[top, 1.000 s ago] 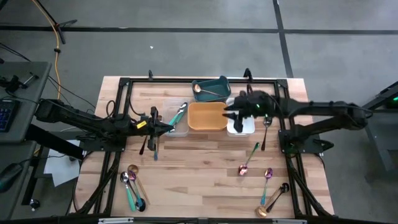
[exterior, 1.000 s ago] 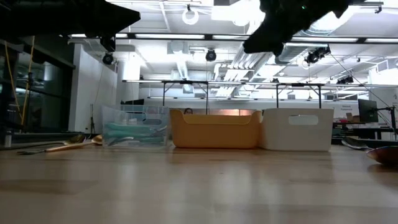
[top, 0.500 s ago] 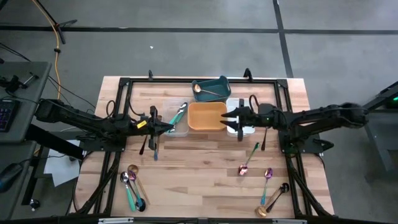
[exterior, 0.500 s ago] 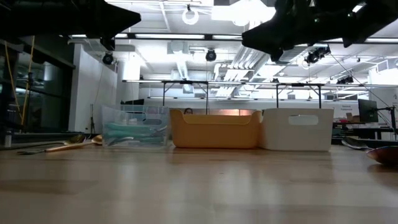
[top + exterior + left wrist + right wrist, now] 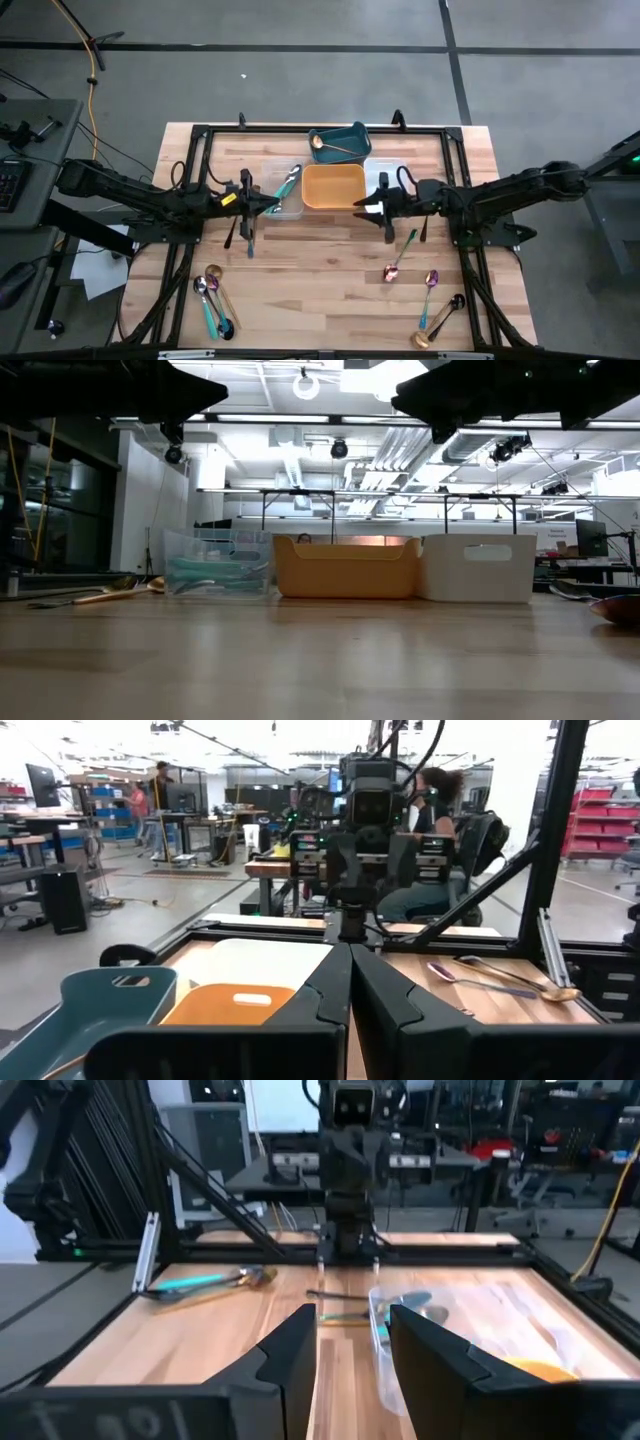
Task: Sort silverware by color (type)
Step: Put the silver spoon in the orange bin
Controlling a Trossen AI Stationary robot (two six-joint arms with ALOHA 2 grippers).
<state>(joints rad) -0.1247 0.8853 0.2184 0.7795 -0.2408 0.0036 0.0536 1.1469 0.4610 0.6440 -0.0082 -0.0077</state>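
Right pincer (image 5: 372, 208), empty, over smooth rounded orange tray (image 5: 333, 187)

The table (image 5: 330, 240) is pale matt wood; the trays, clear (image 5: 215, 563), orange (image 5: 333, 187) and white (image 5: 478, 567), look like smooth plastic; spoons (image 5: 430, 290) gleam like polished metal.

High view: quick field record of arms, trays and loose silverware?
left gripper: jaws shut, empty, by the clear tray
right gripper: jaws apart, empty, at the orange tray's right edge
teal tray: holds a gold spoon
white tray: partly hidden by right arm
loose silverware: cluster front left; several pieces front right
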